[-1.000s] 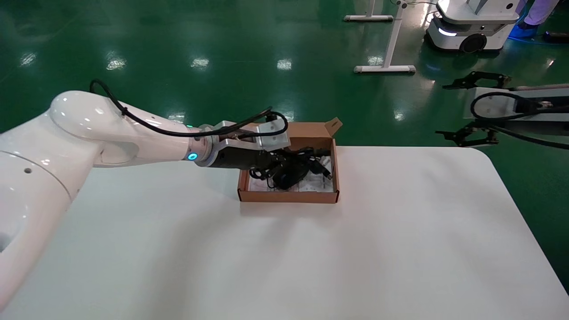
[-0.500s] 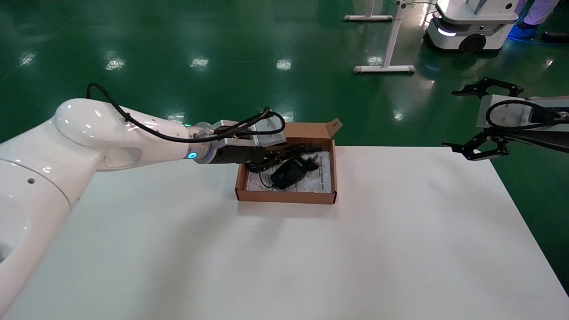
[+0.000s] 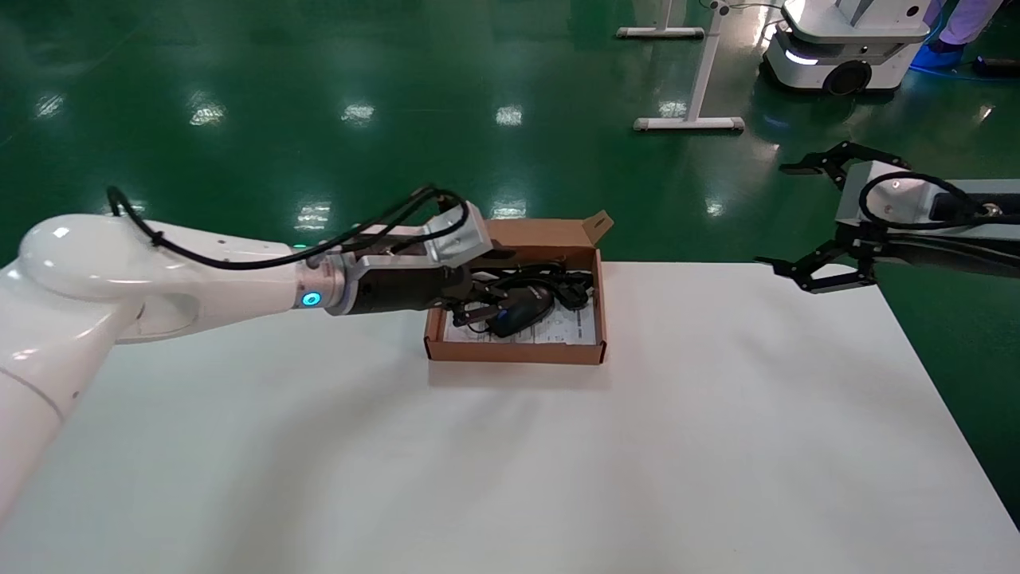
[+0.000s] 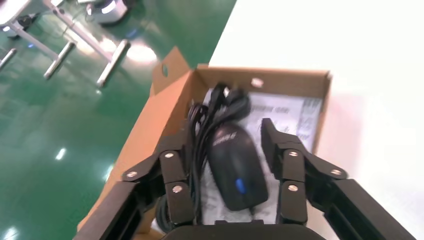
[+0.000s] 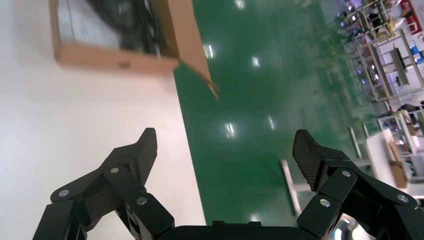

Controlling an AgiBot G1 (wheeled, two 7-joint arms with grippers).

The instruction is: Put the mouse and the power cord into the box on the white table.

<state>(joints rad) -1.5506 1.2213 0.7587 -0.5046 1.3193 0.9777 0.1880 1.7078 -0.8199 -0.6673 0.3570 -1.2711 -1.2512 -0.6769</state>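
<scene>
The brown box (image 3: 516, 352) stands at the far edge of the white table (image 3: 558, 462). Inside it the black mouse (image 3: 522, 311) with its blue wheel lies on the printed sheet. The power cord (image 3: 562, 285) is bundled along the far wall. My left gripper (image 3: 482, 301) hovers low over the box's left end. In the left wrist view this gripper (image 4: 225, 131) is open, one finger on each side of the mouse (image 4: 237, 167) and apart from it, with the power cord (image 4: 220, 105) beside it. My right gripper (image 3: 785, 215) hangs open past the table's far right corner.
The table's far edge runs just behind the box, with green floor beyond. The box's raised flap (image 3: 598, 226) stands at its far right corner. A white mobile robot (image 3: 845, 40) and metal stand legs (image 3: 689, 123) are far off. The right wrist view shows the box (image 5: 115, 61) and the table (image 5: 75, 130).
My left arm has risen a little and is still over the box, while the mouse stays lying inside. My right gripper has shifted a little toward the table corner.
</scene>
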